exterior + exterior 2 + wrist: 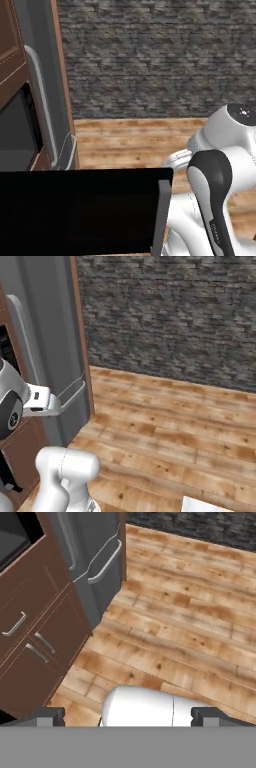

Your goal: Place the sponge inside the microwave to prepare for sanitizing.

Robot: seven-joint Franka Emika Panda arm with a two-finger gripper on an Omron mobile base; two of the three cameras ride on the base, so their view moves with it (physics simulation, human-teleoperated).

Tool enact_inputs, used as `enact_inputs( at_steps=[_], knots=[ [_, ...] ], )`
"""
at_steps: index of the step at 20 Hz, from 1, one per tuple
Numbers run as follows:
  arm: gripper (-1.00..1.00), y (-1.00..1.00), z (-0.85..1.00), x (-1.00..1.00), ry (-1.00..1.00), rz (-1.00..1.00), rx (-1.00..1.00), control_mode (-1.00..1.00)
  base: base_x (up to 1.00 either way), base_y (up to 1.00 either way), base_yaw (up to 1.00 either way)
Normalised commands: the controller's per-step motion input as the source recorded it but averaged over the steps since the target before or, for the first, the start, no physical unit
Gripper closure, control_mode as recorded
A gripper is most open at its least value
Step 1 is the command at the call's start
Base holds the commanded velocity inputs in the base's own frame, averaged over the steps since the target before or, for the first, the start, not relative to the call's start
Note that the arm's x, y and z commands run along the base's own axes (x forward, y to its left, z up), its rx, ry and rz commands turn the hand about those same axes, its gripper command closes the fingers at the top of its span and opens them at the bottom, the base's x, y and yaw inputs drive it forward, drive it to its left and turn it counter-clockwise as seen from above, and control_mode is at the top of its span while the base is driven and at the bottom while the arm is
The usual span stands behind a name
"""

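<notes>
The sponge, whose place I cannot tell, is likely going to handle light, soft and squashy, so a gentle pinch across its short sides, mid-length, is looking best. The microwave (85,210), judging by its black door, is standing open beside the base. The claw (129,717) is hanging spread wide, pinching nothing, facing the wooden floor (190,627).

- The microwave (80,212) shows in the left base view as a wide black slab filling the lower left of the frame, from the left edge to just past the middle.
- Its surface is dark and glossy, with nothing readable on it.
- A grey vertical handle (161,217) runs down its right edge, from near the slab's top to the bottom of the frame.
- Whether this slab is an open door cannot be told.
</notes>
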Motion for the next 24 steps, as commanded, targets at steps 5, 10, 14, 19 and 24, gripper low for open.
enact_inputs(
  at_steps=[5, 10, 14, 19, 24],
  knots=[
    [-1.00, 0.00, 0.00, 0.00, 0.00, 0.00, 0.00, 1.00, 0.37, -0.16, -0.39],
    [-1.00, 0.00, 0.00, 0.00, 0.00, 0.00, 0.00, 1.00, 0.10, -0.21, -0.35],
    [-1.00, 0.00, 0.00, 0.00, 0.00, 0.00, 0.00, 1.00, -0.51, 0.02, -0.25],
    [-1.00, 0.00, 0.00, 0.00, 0.00, 0.00, 0.00, 1.00, -0.63, 0.01, -0.17],
    [-1.00, 0.00, 0.00, 0.00, 0.00, 0.00, 0.00, 1.00, -0.67, 0.00, -0.20]
  ],
)
